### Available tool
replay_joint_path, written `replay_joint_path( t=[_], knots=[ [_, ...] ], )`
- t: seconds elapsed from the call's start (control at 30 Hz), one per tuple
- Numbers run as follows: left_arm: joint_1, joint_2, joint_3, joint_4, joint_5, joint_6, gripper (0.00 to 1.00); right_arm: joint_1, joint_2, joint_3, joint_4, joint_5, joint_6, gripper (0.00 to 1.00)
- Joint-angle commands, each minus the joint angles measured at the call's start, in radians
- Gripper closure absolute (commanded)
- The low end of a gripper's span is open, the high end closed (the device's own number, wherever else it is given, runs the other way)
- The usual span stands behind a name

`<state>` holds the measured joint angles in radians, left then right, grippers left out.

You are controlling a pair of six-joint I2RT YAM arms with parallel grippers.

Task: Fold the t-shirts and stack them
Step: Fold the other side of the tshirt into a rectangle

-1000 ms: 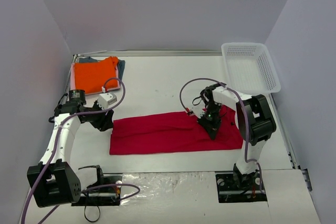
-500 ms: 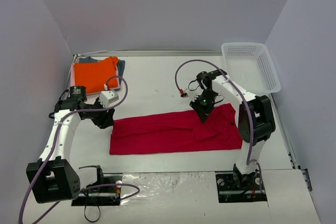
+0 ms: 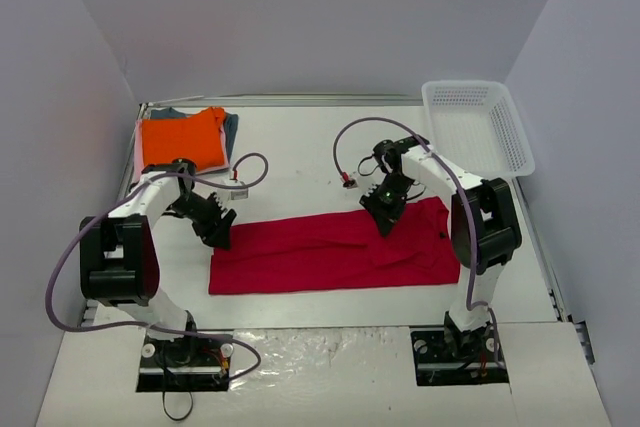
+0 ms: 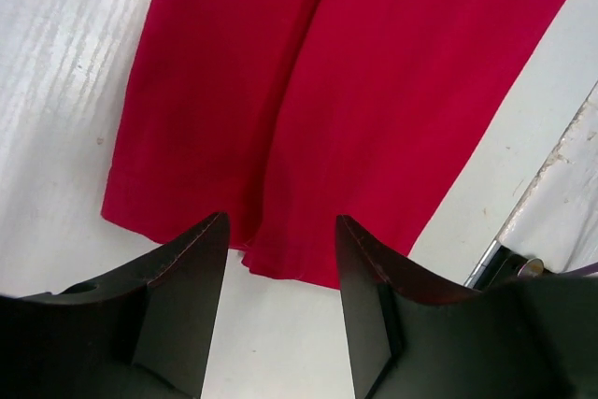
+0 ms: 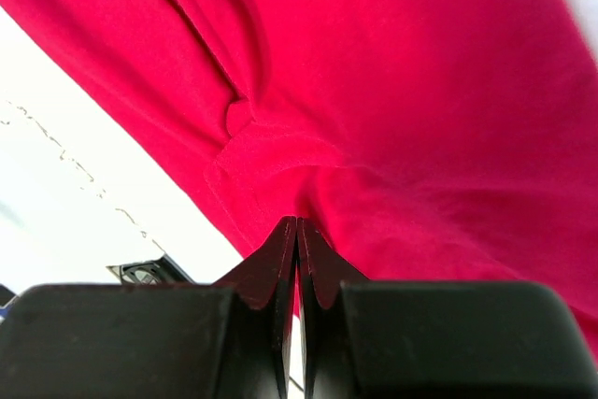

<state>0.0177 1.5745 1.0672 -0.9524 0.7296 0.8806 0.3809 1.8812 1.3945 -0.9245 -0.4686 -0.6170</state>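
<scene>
In the top view, the red t-shirt (image 3: 330, 252) lies flat as a long band across the middle of the table (image 3: 300, 162). I judge it is already folded along its length. My left gripper (image 3: 217, 228) is low at the left end of the band, and my right gripper (image 3: 385, 215) is above its middle, toward the right end. Probably I stand at two places so the cloth can be lifted evenly for the next fold. The orange t-shirt (image 3: 180, 142) lies folded in the far left corner, on top of a grey-blue one (image 3: 232, 130). This is the pile where the red one should go later. The white basket (image 3: 478, 127) stands at the far right, well apart.

In the left wrist view, the left gripper (image 4: 280, 231) has its jaws partly open. The short edge of the red t-shirt (image 4: 308, 91) is just between them, but I cannot tell if they touch it. Nothing is gripped yet on this side.

In the right wrist view, the right gripper (image 5: 297, 231) has its jaws pressed together. The red t-shirt (image 5: 392, 119) wrinkles toward the tips, but I judge they are above it, holding nothing. If only this side rises, the band will go crooked.
</scene>
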Motion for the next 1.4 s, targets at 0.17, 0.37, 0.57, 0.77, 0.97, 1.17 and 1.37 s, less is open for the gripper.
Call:
replay_joint_path(
  t=[0.17, 0.37, 0.57, 0.77, 0.97, 1.17, 1.37],
  knots=[
    [-0.002, 0.077, 0.050, 0.027, -0.053, 0.032, 0.52, -0.004, -0.011, -0.060, -0.007, -0.004, 0.002, 1.00],
    [-0.002, 0.131, 0.054, 0.033, -0.071, 0.034, 0.48, -0.005, -0.001, -0.065, -0.002, -0.002, 0.003, 1.00],
    [-0.002, 0.128, 0.040, 0.008, -0.059, 0.061, 0.66, -0.005, 0.006, -0.063, -0.002, 0.007, 0.007, 1.00],
    [-0.002, 0.087, 0.039, -0.083, -0.033, 0.104, 0.97, -0.005, 0.007, -0.066, 0.001, 0.021, 0.011, 1.00],
    [0.007, 0.039, 0.043, -0.176, 0.005, 0.147, 0.98, -0.005, -0.001, -0.075, 0.004, 0.034, 0.020, 1.00],
    [0.005, 0.038, 0.024, -0.181, -0.002, 0.156, 0.98, -0.005, -0.014, -0.092, 0.013, 0.054, 0.033, 1.00],
    [0.007, 0.035, -0.007, -0.128, -0.009, 0.135, 0.76, -0.004, -0.024, -0.104, 0.018, 0.054, 0.040, 1.00]
  ],
)
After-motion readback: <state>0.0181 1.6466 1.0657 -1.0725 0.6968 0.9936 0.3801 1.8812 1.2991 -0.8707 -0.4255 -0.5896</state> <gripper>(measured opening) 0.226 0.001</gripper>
